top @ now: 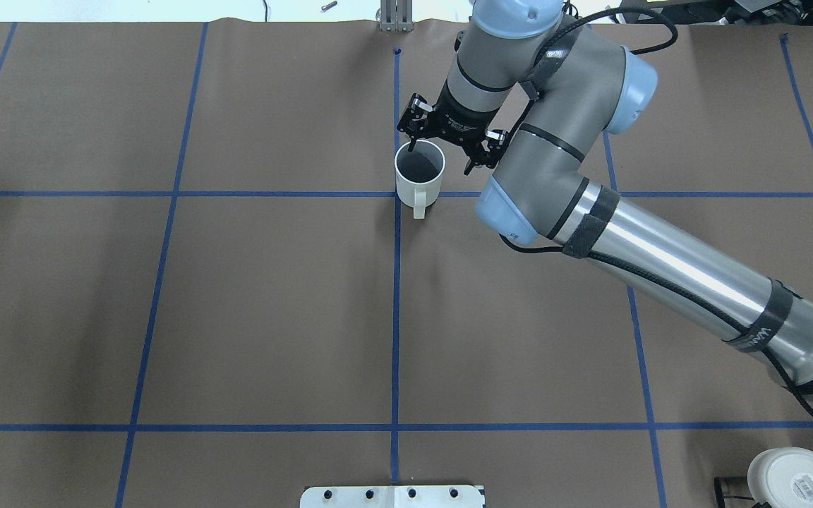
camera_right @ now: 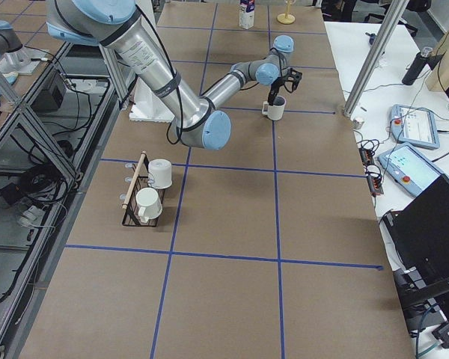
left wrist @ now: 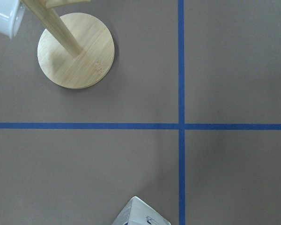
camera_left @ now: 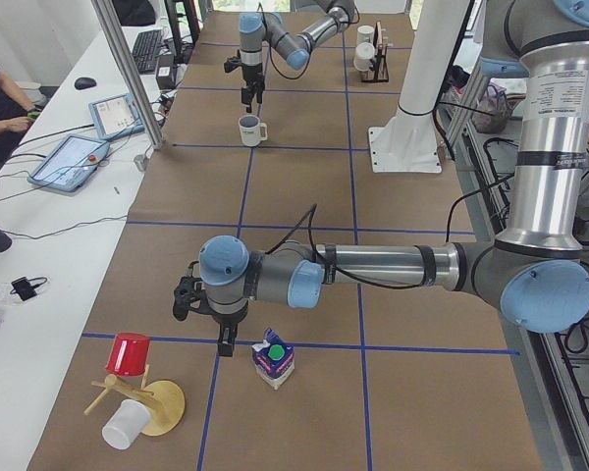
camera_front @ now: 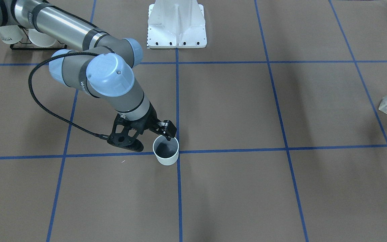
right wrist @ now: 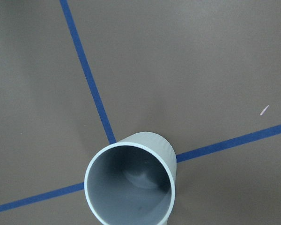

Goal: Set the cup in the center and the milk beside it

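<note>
Right gripper (top: 441, 158) is hanging over the cup (top: 420, 185) with its jaws spread wide and gripping nothing. One finger (top: 412, 146) is dipping at the far rim, while the other is standing outside the wall on the robot's right side; whether the first is touching the rim is too fine to tell. The cup is sitting upright on the brown table (top: 272, 303), its dark inside facing up and its handle pointing toward the robot. Its base is touching the center (top: 396, 194), and in the right wrist view the blue tape lines are running out from under it. Far along the table, at the robot's left end, the left gripper (camera_left: 226, 350) is pointing straight down just beside the milk (camera_left: 273, 361). It shows only in the side view, so I cannot tell whether its jaws are apart or together. The milk is standing upright with its green cap on top, well apart from the cup. Near it, a wooden stand (camera_left: 163, 408) is carrying a red cup (camera_left: 129, 354) and a white one (camera_left: 124, 425).
</note>
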